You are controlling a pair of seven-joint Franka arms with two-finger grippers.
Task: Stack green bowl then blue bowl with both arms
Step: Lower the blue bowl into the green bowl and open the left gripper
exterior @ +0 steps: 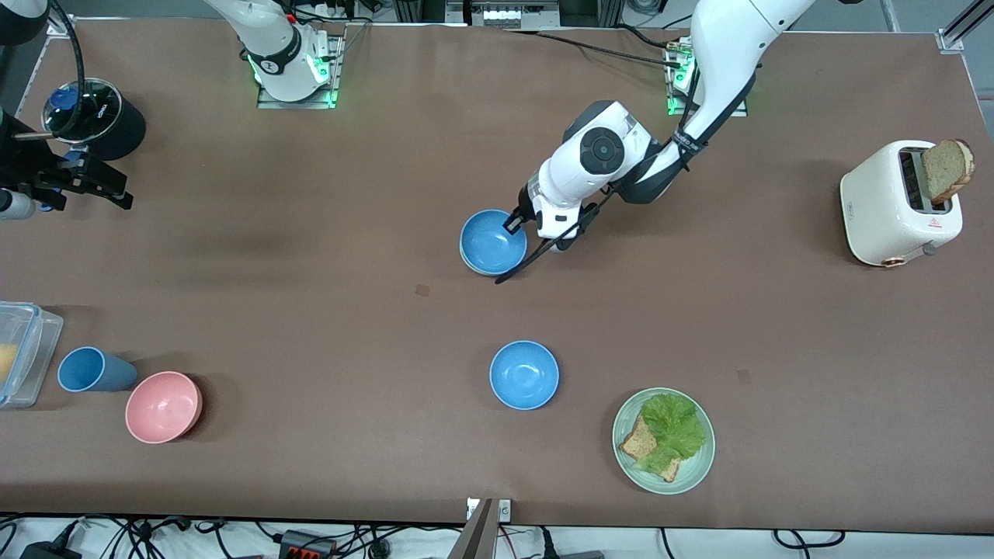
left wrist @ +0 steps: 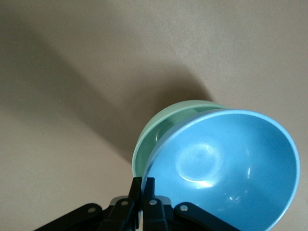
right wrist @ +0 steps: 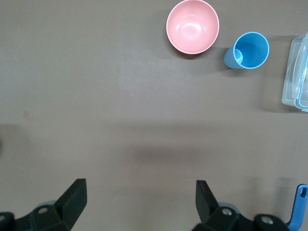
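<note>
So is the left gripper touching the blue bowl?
Touching. In the left wrist view the left gripper is shut on the rim of the blue bowl, which sits tilted in the green bowl.

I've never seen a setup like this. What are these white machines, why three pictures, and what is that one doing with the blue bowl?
These are two robot arms at a table. One picture looks down from above; the others come from cameras on each wrist. The left gripper is shut on the rim of a blue bowl that sits nested in the green bowl. The right gripper waits open over the right arm's end of the table. Also there: a second blue bowl, a pink bowl, a blue cup, a plate with lettuce and toast, and a toaster.
</note>
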